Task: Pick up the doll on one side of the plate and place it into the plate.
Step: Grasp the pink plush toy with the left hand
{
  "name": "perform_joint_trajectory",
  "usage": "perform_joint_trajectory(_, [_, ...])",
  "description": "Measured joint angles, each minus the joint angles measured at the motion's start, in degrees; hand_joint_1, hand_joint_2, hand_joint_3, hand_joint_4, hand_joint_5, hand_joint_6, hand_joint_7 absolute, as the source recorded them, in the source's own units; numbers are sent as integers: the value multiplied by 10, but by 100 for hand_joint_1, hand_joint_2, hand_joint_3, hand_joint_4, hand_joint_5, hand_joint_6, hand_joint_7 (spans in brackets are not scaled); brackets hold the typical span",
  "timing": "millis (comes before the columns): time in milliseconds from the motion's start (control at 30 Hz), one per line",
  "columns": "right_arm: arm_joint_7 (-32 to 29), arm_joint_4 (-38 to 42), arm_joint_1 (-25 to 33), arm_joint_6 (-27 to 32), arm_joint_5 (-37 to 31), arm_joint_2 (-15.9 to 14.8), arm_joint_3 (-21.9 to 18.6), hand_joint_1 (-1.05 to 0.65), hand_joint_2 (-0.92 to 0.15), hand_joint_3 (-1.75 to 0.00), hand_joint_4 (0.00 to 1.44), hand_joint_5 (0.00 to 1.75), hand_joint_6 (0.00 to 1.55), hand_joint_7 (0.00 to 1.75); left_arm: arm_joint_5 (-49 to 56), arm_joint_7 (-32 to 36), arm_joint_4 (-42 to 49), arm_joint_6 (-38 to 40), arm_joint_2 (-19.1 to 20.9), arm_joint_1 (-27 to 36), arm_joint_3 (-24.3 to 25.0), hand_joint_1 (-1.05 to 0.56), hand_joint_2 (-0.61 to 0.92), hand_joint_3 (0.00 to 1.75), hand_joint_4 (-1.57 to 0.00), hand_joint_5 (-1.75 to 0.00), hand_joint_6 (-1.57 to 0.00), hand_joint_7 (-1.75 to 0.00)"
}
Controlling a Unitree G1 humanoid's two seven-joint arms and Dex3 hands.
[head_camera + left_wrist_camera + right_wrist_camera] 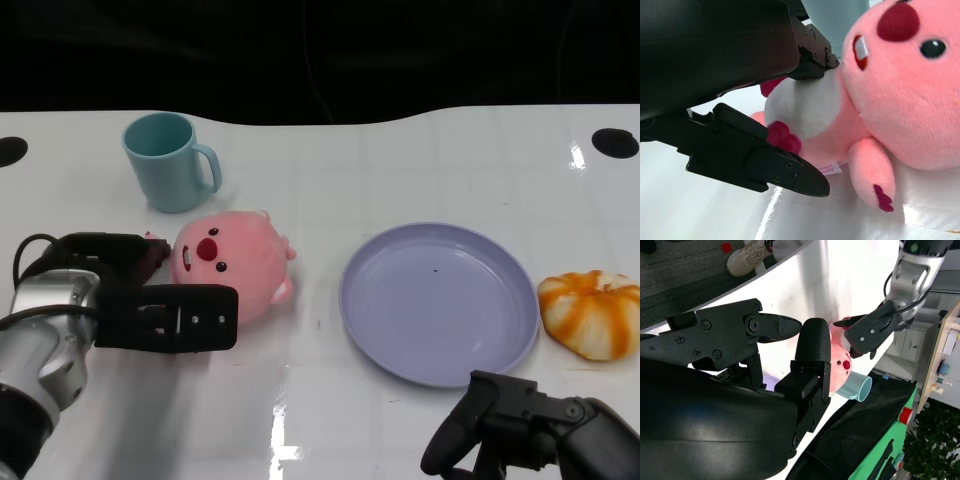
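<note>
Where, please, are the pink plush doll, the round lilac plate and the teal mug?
pink plush doll (235, 262): head view, middle of its face.
round lilac plate (435, 300): head view, bare centre of the dish.
teal mug (165, 165): head view, front of its wall.

Bare white table (420, 160) between the pink doll (232, 262) and the purple plate (436, 300), wide enough for a hand to pass. Close behind the doll, a teal mug (170, 160), blocking the way on the far side; around the doll's near and far sides, the left hand (150, 290) with fingers spread, filling the room there. Just beside the plate's right rim, an orange and white bun toy (592, 312), and near the plate's front edge the right hand (530, 425), narrowing the way in from the front.
</note>
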Motion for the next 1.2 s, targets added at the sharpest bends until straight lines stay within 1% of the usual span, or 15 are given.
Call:
perform_joint_trajectory(100, [0, -1, 2, 0, 0, 0, 0, -26, -92, -36, 66, 159, 59, 131, 0, 13, 43, -10, -11, -20, -12, -61, 92, 1, -22, -12, -36, -1])
perform_joint_trajectory(233, [0, -7, 3, 4, -5, 0, 1, -26, -92, -35, 66, 158, 59, 131, -18, 64, 95, -30, -30, -24, -8, -40, 92, 4, -66, -16, -77, -6])
perform_joint_trajectory(267, [0, -8, 3, 6, -6, 0, 2, -27, -92, -35, 66, 158, 59, 131, -24, 83, 107, -35, -36, -24, -5, -34, 92, 5, -82, -40, -96, -5])
perform_joint_trajectory(300, [-1, -9, 3, 8, -7, 0, 2, -26, -92, -35, 66, 158, 59, 131, -30, 100, 118, -40, -39, -24, -1, -32, 92, 5, -81, -66, -105, -3])
perform_joint_trajectory(333, [-1, -9, 3, 9, -8, 0, 2, -26, -92, -35, 66, 158, 59, 131, -34, 119, 127, -47, -41, -23, 1, -29, 91, 3, -80, -115, -119, -6])
perform_joint_trajectory(400, [-1, -9, 3, 11, -8, 0, 2, -26, -92, -35, 67, 158, 59, 130, -44, 149, 138, -61, -42, -20, 4, -27, 92, 4, -79, -149, -130, -9])
perform_joint_trajectory(433, [-1, -10, 3, 12, -8, 0, 2, -26, -92, -35, 67, 158, 59, 130, -47, 166, 142, -68, -42, -18, 5, -27, 92, 13, -77, -164, -100, -80])
perform_joint_trajectory(467, [-1, -10, 3, 13, -8, 0, 2, -26, -92, -35, 67, 158, 59, 130, -49, 181, 144, -74, -42, -14, 6, -27, 92, 17, -77, -169, -81, -120])
perform_joint_trajectory(533, [0, -10, 2, 14, -8, 0, 2, -26, -92, -35, 67, 158, 59, 130, -55, 207, 145, -83, -43, -7, 11, -27, 92, 26, -78, -173, -64, -154])
perform_joint_trajectory(600, [0, -10, 2, 16, -8, 0, 2, -27, -92, -35, 67, 159, 59, 130, -66, 241, 143, -93, -43, 7, 19, -25, 92, 31, -80, -174, -57, -170])
perform_joint_trajectory(633, [0, -9, 2, 16, -7, 0, 2, -27, -92, -35, 67, 159, 59, 130, -73, 256, 141, -99, -43, 14, 25, -23, 89, 39, -84, -174, -62, -172])
perform_joint_trajectory(667, [0, -9, 2, 16, -7, 0, 2, -26, -92, -35, 67, 159, 59, 130, -81, 273, 138, -108, -43, 22, 34, -22, 76, 70, -91, -175, -67, -174])
perform_joint_trajectory(733, [0, -9, 1, 16, -7, 0, 1, -26, -92, -35, 67, 159, 59, 130, -102, 304, 133, -128, -44, 40, 52, -20, 65, 91, -94, -175, -70, -174])
perform_joint_trajectory(933, [0, -7, -3, 16, -2, 0, 0, -25, -92, -35, 67, 159, 59, 130, -170, 320, 98, -153, -53, 80, 112, -20, 63, 100, -95, -175, -74, -175])
perform_joint_trajectory(1200, [1, -2, -6, 15, 1, 0, 0, -25, -92, -35, 66, 159, 59, 130, -249, 245, -57, -100, -59, 136, 175, -13, 35, 139, -97, -175, -78, -175])
